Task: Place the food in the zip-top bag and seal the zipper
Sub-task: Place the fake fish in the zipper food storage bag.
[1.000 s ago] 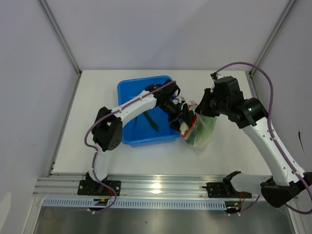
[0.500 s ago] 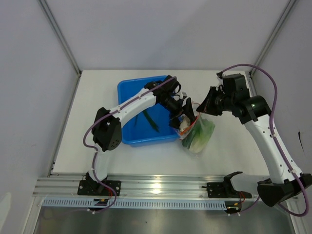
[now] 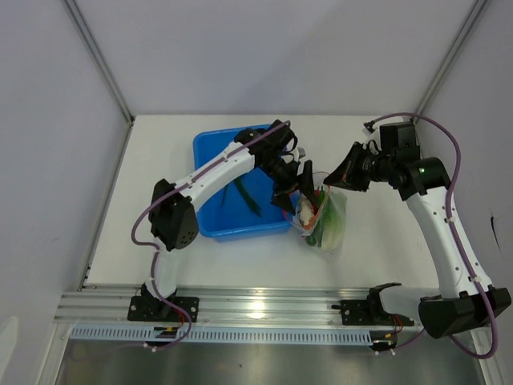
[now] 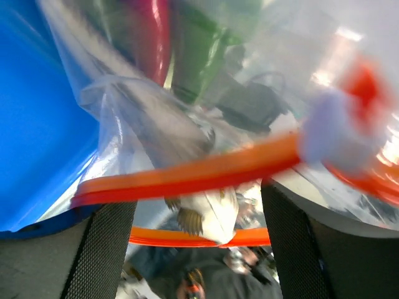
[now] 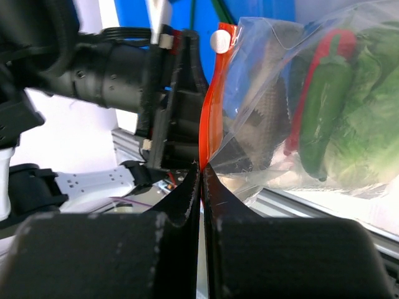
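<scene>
1. Hanging right beside the right wall of the blue bin [image 3: 207,146], the zip-top bag [image 3: 327,223] is held up by its mouth edge. Whether its bottom rests on the desk [image 3: 377,257] can't be told.
2. Right jaws are pinched shut on one end of the orange zipper [image 5: 209,118].
3. Left jaws are spread wide at the mouth. The two lips are parted between them, with the whitish fish [image 4: 204,215] seen in the gap.
4. Cabbage [image 5: 374,112], a green pod [image 5: 324,93] and the red chili [image 5: 310,71] are seen through the plastic.
5. Plenty of bare desk is left in front and right of the bag, but the left is pretty crowded by the bin.
</scene>
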{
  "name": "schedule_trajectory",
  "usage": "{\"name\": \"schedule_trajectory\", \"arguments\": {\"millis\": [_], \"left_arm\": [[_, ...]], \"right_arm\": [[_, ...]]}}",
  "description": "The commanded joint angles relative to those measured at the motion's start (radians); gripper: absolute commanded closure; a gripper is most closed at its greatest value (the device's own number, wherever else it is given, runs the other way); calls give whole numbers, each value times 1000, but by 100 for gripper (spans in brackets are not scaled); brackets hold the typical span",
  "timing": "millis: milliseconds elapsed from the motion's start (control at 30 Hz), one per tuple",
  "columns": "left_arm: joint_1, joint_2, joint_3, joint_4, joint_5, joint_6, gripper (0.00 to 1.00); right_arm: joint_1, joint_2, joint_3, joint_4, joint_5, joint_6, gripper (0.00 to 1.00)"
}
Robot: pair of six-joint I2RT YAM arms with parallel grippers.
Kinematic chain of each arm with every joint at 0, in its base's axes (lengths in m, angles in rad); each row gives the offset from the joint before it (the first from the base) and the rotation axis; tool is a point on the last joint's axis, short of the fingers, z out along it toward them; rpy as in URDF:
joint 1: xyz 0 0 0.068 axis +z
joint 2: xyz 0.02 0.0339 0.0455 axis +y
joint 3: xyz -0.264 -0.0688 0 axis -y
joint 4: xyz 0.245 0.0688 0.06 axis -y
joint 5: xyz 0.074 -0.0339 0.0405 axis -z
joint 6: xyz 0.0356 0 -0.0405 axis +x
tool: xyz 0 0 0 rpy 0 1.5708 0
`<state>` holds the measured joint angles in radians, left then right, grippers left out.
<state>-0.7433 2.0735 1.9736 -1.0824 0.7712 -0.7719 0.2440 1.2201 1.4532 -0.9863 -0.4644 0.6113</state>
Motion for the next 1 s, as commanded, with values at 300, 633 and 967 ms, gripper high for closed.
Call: {"name": "schedule_trajectory", "arguments": {"millis": [300, 633, 967], "left_arm": [[-10, -225, -18, 33, -197, 94, 19], [-2, -276, 5, -115, -404, 114, 23], [12, -231, -116, -64, -339, 91, 49]], "right_arm": [[-64, -31, 4, 32, -128, 42, 100], [-75, -33, 36, -15, -115, -1, 100], [-77, -34, 42, -3, -122, 1, 100]]}}
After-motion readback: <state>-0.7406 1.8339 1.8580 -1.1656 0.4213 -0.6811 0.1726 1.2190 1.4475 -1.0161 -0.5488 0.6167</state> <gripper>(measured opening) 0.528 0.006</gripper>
